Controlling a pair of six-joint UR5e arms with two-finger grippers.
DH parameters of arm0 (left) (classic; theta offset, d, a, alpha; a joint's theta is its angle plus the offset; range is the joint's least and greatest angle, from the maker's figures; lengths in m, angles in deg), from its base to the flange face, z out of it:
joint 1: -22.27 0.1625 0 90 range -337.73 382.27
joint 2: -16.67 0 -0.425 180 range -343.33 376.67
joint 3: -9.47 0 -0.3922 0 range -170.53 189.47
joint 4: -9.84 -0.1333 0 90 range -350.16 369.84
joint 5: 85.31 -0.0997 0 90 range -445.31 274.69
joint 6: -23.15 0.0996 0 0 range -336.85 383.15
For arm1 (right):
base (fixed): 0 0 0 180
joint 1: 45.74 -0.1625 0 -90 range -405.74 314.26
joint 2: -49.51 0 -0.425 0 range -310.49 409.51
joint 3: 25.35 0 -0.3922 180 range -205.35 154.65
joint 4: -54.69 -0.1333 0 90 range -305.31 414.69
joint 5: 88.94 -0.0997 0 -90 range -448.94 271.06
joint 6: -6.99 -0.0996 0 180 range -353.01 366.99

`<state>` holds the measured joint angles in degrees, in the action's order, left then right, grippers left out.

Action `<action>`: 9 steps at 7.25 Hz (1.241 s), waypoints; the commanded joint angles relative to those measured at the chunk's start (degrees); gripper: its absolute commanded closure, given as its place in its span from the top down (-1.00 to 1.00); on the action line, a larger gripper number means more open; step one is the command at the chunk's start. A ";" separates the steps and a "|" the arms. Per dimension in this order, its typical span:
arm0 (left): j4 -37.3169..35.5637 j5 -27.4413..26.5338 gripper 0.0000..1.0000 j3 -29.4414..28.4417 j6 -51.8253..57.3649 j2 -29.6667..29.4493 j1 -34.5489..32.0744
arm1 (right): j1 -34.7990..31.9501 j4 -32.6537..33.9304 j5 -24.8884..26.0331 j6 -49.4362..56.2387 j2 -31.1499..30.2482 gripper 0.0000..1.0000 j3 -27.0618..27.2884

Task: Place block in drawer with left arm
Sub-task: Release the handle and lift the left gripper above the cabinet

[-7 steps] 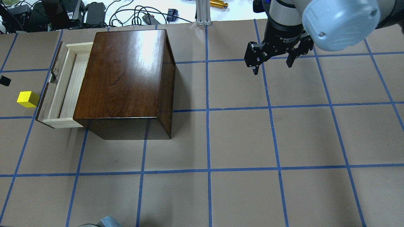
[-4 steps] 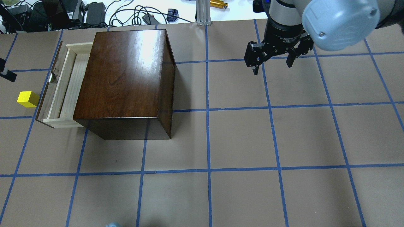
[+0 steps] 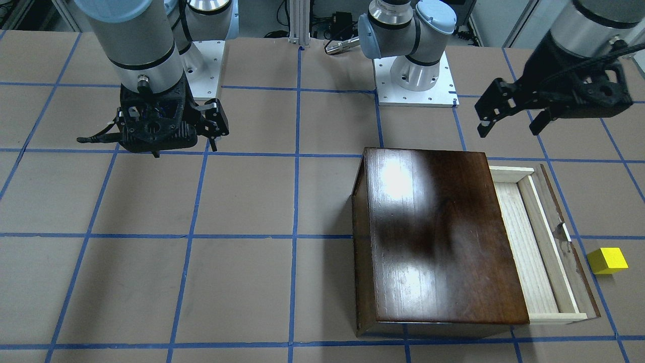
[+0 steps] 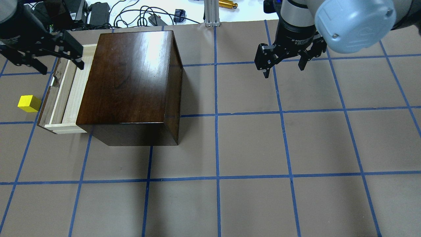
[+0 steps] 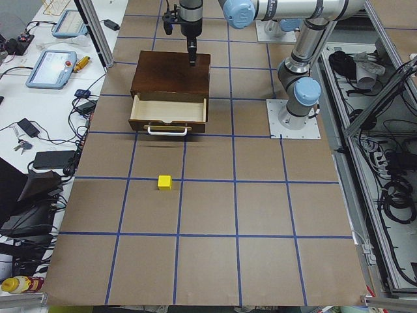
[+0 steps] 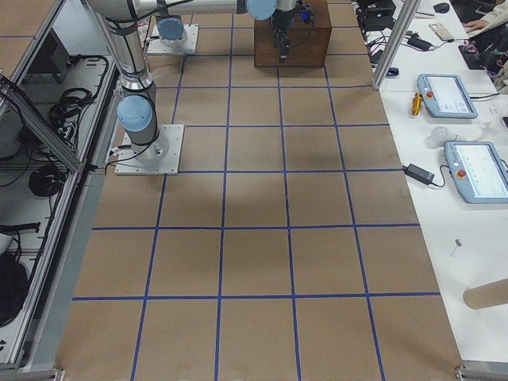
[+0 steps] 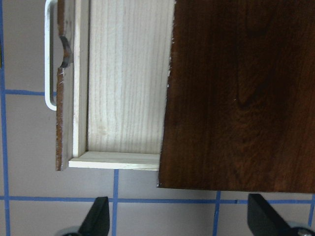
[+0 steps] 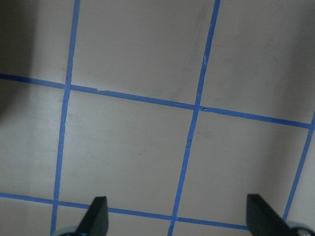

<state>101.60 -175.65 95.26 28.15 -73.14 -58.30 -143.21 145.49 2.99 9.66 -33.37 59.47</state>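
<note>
The yellow block (image 4: 29, 103) lies on the table just left of the drawer's front panel; it also shows in the front view (image 3: 607, 260) and the left-side view (image 5: 165, 182). The drawer (image 4: 70, 92) stands pulled out of the dark-brown box (image 4: 131, 75) and looks empty in the left wrist view (image 7: 128, 78). My left gripper (image 4: 61, 67) is open and empty. It hovers above the drawer's far end, away from the block, and also shows in the front view (image 3: 508, 131). My right gripper (image 4: 283, 70) is open and empty, far to the right over bare table.
Cables and devices (image 4: 98, 13) lie beyond the table's far edge, with an aluminium post (image 4: 210, 13) and a gold tool (image 4: 228, 4). The drawer has a white handle (image 7: 48, 54) on its front. The arm bases (image 3: 413, 75) stand on the robot's side.
My left gripper has come in from the left edge of the overhead view to above the drawer's far end. The block, drawer and right arm have not moved.
</note>
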 commanded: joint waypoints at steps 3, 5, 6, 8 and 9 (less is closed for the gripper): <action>-5.45 -2.73 1.00 -0.09 -6.14 -3.17 -11.10 | 0.00 0.00 -0.09 -0.03 0.00 1.00 0.00; -5.45 -2.73 1.00 -0.27 -6.14 -3.18 -11.10 | 0.00 0.00 0.00 -0.03 0.00 1.00 0.00; -5.36 -2.73 1.00 -0.18 -6.14 -3.00 -10.92 | 0.00 0.00 0.00 -0.03 0.00 1.00 0.00; -5.36 -2.73 1.00 -0.18 -6.05 -3.00 -10.84 | 0.00 0.00 0.00 -0.03 0.00 1.00 0.00; -5.36 -2.73 1.00 -0.27 -6.05 -2.91 -10.75 | 0.00 0.00 0.00 0.06 0.00 1.00 0.00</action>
<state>96.24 -178.38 95.05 22.09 -76.12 -69.14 -143.21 145.49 2.99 9.67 -33.37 59.47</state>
